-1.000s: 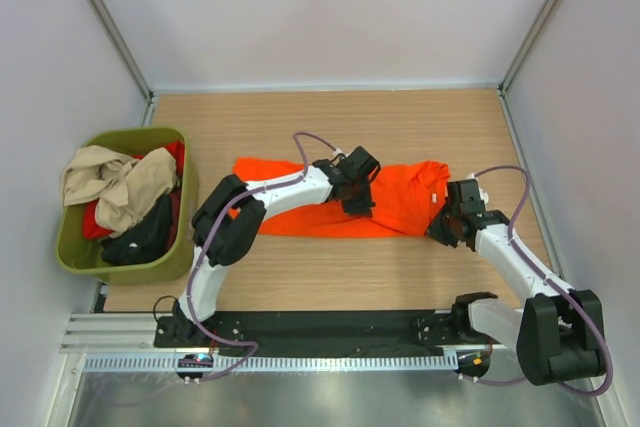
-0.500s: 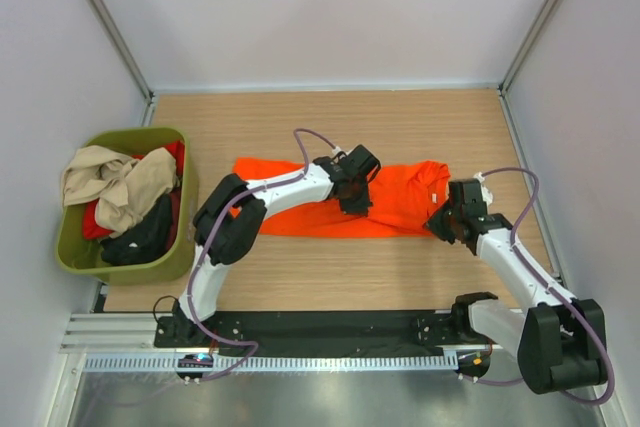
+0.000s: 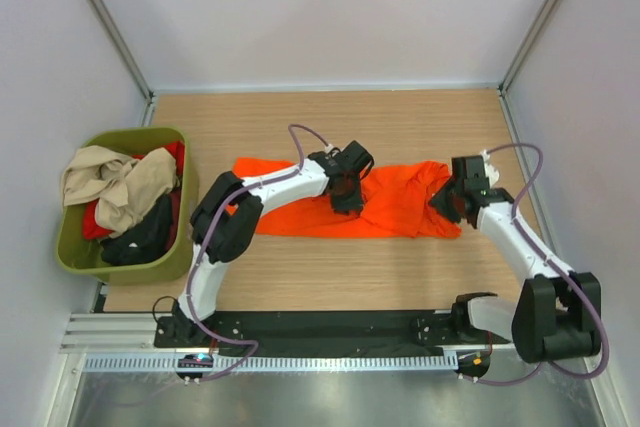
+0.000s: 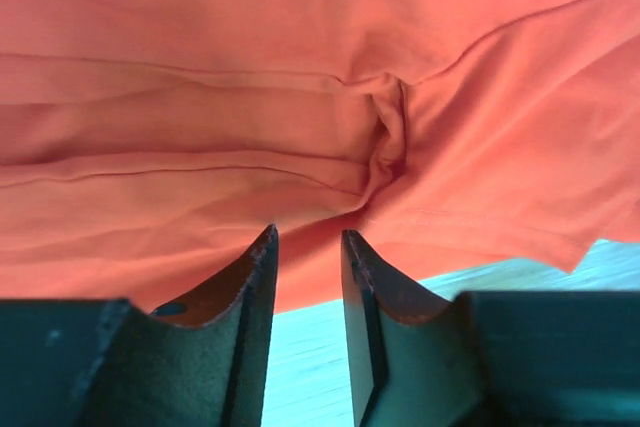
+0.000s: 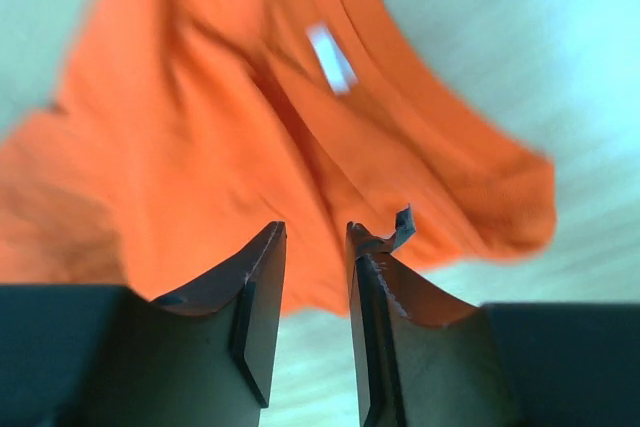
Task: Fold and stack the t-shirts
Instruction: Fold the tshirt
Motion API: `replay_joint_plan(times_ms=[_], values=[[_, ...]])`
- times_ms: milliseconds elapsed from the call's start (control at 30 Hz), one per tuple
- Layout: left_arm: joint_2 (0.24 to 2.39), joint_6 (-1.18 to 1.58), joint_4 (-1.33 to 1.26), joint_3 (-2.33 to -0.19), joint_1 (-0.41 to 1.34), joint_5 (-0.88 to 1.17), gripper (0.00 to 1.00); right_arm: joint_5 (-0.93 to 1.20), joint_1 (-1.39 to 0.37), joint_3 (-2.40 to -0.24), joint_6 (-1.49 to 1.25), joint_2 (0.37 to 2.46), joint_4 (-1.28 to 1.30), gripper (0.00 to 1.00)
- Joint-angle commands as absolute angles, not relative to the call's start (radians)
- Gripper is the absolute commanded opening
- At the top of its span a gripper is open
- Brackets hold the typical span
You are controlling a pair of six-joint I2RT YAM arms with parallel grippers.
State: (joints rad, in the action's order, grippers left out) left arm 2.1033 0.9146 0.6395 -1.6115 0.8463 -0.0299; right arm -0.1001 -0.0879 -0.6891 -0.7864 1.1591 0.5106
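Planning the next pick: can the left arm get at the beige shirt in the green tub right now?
Probably yes: the beige shirt lies on top in the open tub, nothing above it, beside the left arm.

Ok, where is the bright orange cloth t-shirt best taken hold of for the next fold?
Probably at its collar end, coming from the right: the bright orange cloth t-shirt lies as a long flat strip, and that end is free beside the open right gripper.

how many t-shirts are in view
4 visible: a bright orange cloth t-shirt on the wooden table; a beige cloth shirt, a red shirt and a black shirt crumpled in the olive-green plastic tub at left. More may be hidden underneath.
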Motion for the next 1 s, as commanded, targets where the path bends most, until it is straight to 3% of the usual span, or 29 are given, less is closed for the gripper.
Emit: replay_joint_plan(times_ms=[0,233,633,700,933,967], values=[[1.999,0.841,0.679,-1.681,0.798,-0.083,0.34,-0.16,-0.049,-0.878,-0.681,1.259,0.482,0.38],[1.979,0.733,0.716,-1.684,0.619,-0.141,0.36,-0.134,0.04,-1.051,-0.65,1.546,0.414,0.4],[2.052,0.644,0.687,-1.634,0.391,-0.169,0.36,-0.021,0.075,-1.115,-0.615,1.782,0.213,0.4],[2.069,0.643,0.684,-1.623,0.365,-0.182,0.36,-0.017,0.089,-1.112,-0.614,1.81,0.19,0.36],[2.14,0.663,0.663,-1.611,0.301,-0.196,0.36,0.032,0.173,-1.089,-0.606,1.867,0.1,0.01],[2.147,0.666,0.669,-1.615,0.298,-0.202,0.36,0.044,0.178,-1.089,-0.604,1.87,0.086,0.01]])
